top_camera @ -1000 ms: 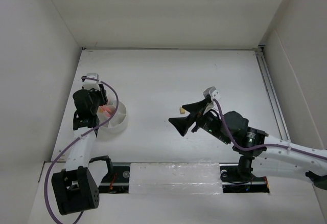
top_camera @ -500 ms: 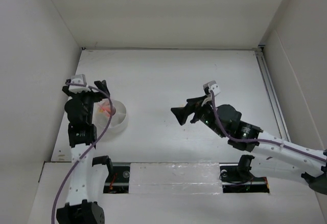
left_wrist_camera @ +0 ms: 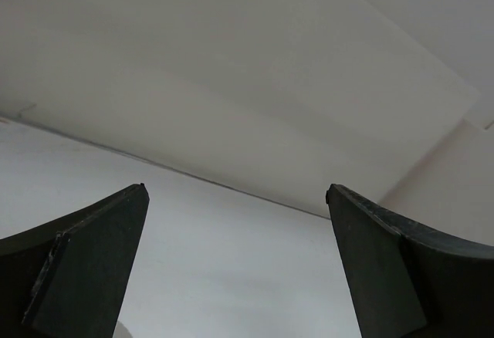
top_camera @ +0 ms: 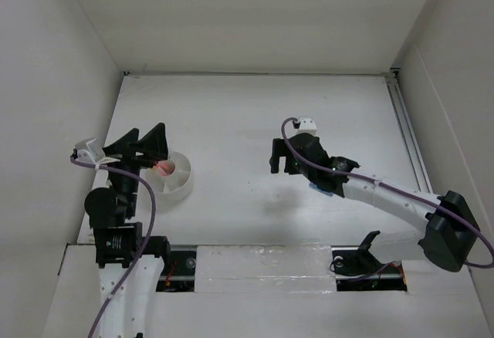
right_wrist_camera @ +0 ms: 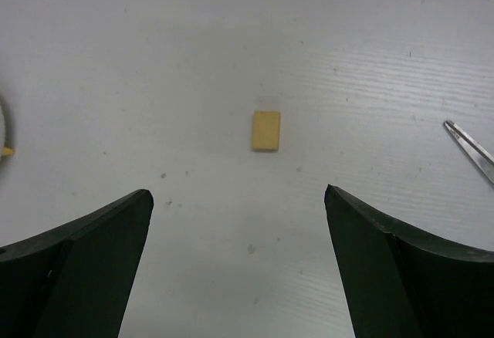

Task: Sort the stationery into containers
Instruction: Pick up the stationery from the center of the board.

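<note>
The white round tub (top_camera: 182,184) stands at the table's left with pink-red pens (top_camera: 162,168) in it. My left gripper (top_camera: 144,139) is raised just beside and above the tub, open; in the left wrist view its fingers (left_wrist_camera: 93,261) frame only bare table and wall. My right gripper (top_camera: 284,160) hangs open over mid-table, pointing down. Ahead of its jaws in the right wrist view, untouched, lies a small yellow-orange block (right_wrist_camera: 265,130), which the gripper hides from the top camera. A scissors blade (right_wrist_camera: 471,150) shows at the right edge.
The tub's rim (right_wrist_camera: 2,126) with an orange bit (right_wrist_camera: 6,151) peeks in at the left edge of the right wrist view. White walls enclose the table on three sides. A rail (top_camera: 409,145) runs along the right edge.
My left gripper opened and lifted back from the tub, tilting upward. My right gripper swung up-table and turned downward over the yellow block.
</note>
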### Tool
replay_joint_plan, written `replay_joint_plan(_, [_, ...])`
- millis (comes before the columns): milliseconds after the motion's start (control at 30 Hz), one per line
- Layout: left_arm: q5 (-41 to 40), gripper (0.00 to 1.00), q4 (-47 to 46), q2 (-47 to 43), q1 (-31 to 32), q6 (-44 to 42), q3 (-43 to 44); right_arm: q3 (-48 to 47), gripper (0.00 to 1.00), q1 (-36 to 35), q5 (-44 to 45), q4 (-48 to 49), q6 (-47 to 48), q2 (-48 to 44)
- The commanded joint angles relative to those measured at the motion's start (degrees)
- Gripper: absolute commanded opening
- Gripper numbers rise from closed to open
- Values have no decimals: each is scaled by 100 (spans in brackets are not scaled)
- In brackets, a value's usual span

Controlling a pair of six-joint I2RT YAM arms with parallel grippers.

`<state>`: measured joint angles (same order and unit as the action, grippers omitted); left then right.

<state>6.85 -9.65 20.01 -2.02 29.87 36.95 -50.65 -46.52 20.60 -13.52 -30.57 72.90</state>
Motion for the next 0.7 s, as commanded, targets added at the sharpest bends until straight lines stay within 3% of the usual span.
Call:
replay_joint_plan(0, [-287,100,883,-382,420,719,278,-226,98,-6,243,-380,-274,153])
replay_joint_plan(100, [-1184,100,2148,-620,563,1555,426,-226,97,-6,164,-327,-389,312])
replay_joint_plan(200, [-1668,100,2967,-735,860,1636,682,-173,96,-6,164,-213,-511,522])
replay_joint_plan(267, [-1583,100,3030,-893,1195,1515,795,-173,95,-6,164,-116,-512,856])
replay_joint_plan(367, [-1380,100,3179,-894,1195,1110,1173,-541,93,-6,164,-169,-634,1469])
replay_joint_plan(533, [-2759,100,3592,-1016,1326,818,1368,-884,90,-6,93,-63,-635,2095])
replay_joint_plan(667, [-2303,100,3584,-1087,1327,583,1359,-1235,87,55,102,-125,-582,2526])
